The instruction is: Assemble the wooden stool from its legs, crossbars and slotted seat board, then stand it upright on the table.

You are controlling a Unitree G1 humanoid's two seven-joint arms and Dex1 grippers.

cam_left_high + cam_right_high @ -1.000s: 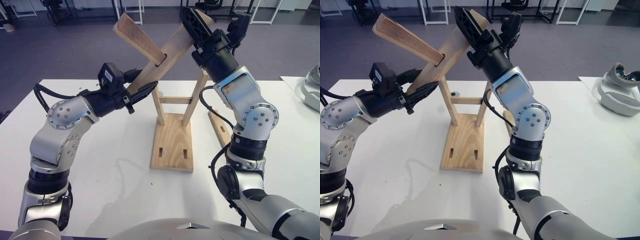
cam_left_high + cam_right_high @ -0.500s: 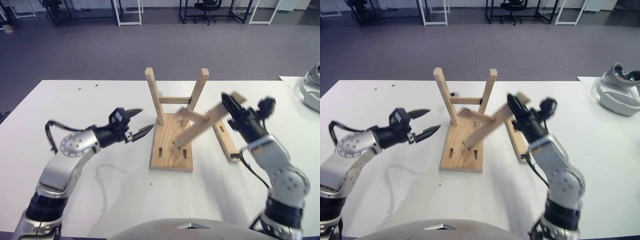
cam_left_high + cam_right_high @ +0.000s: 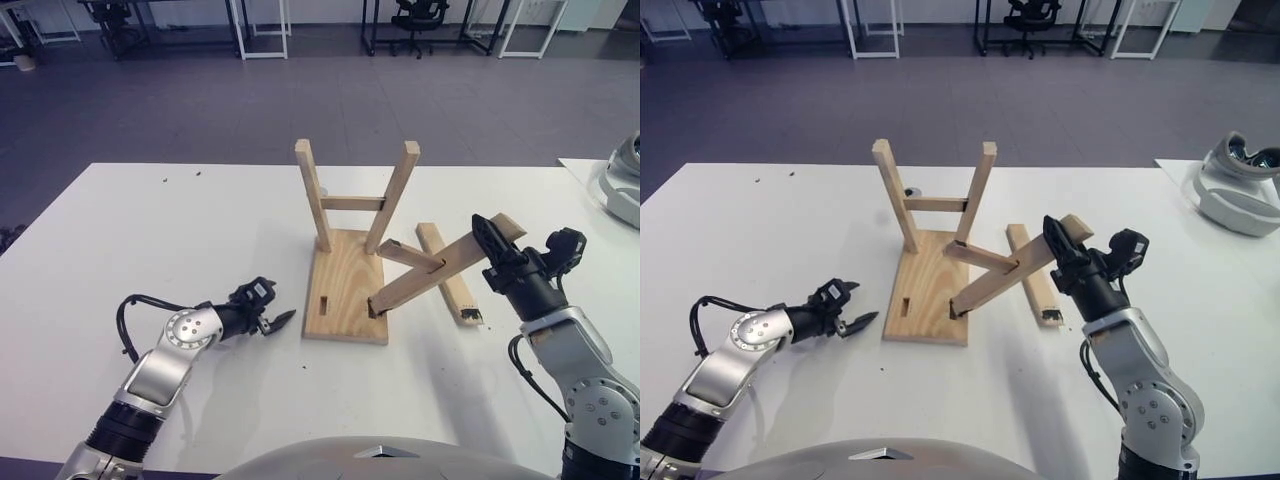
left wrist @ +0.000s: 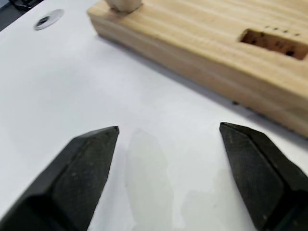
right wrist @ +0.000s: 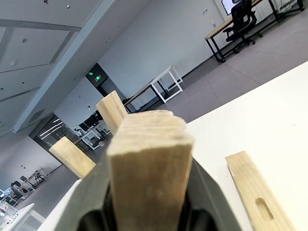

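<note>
**Stool half built; second leg frame at the seat board**

- Table (image 3: 150, 230): white; all parts but the held leg are on it.
- Seat board (image 3: 340, 270): laid flat, slotted face up. This is taken as the landmark.
- First leg frame: two legs are seated at the board's far end and joined by a crossbar (image 3: 352, 203). This part is judged done.
- Second leg (image 3: 425, 278): held slanted. Its lower end is brought to the board's near right corner, and its upper end is raised off to the board's right. A short bar (image 3: 408, 254) is already fixed to it. Whether the foot has entered its slot cannot be told.
- Loose slat (image 3: 458, 297): laid flat just right of the board, under the slanted leg, unfitted.
- Near left slot (image 3: 325, 301): open, nothing seated in it.
- Right gripper (image 3: 492, 240): clamped on the slanted leg's upper end.
- Left gripper (image 3: 278, 322): fingers spread, nothing held, low over the table just left of the board's near end.

Left to do, as judged: near slots filled, slat fitted, stool turned upright.
</note>
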